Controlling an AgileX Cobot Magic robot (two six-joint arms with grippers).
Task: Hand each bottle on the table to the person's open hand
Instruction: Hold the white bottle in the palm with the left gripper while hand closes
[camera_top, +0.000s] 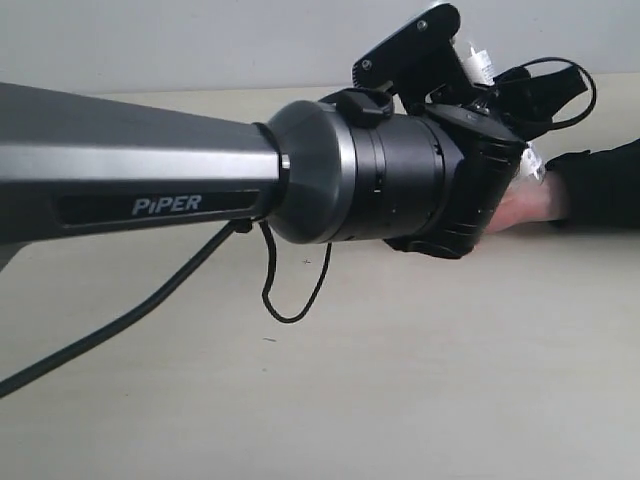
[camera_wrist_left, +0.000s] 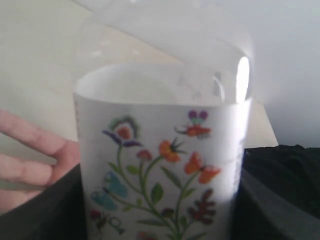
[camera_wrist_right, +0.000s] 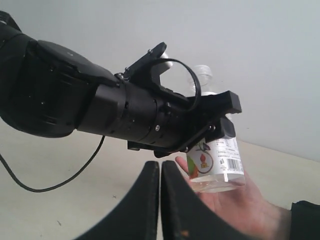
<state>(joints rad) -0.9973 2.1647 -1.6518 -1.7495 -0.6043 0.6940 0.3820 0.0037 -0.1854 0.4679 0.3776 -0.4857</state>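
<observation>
A squat floral bottle fills the left wrist view, with dark fingers tight against both its sides. My left gripper is shut on this bottle and holds it upright, its base right at the palm of the person's open hand. In the exterior view the bottle's top shows above the wrist and its lower end below the gripper, and the hand peeks out beyond it. My right gripper hovers nearby over the table, shut and empty. No other bottles are in view.
The left arm stretches across the exterior view and hides much of the table's far side. A black cable loops below it. The person's black sleeve lies at the right edge.
</observation>
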